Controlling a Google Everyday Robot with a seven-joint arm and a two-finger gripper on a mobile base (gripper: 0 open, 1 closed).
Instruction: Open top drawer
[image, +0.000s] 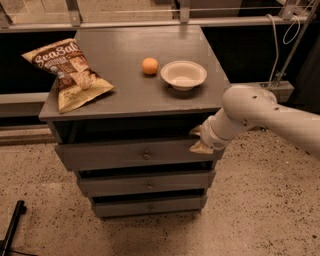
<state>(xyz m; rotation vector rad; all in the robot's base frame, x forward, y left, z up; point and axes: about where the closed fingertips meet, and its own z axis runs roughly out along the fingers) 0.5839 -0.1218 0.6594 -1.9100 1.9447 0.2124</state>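
As the gripper (198, 140) is set at the right end of the top drawer (125, 156), right of centre, jaws' state not discernible, a straight, level pull is advised against skewing.

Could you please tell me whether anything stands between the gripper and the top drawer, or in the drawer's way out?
Nothing visible does. The gripper is at the right end of the top drawer. Nothing shows in front of the drawer; the black object lies on the floor, off to the left.
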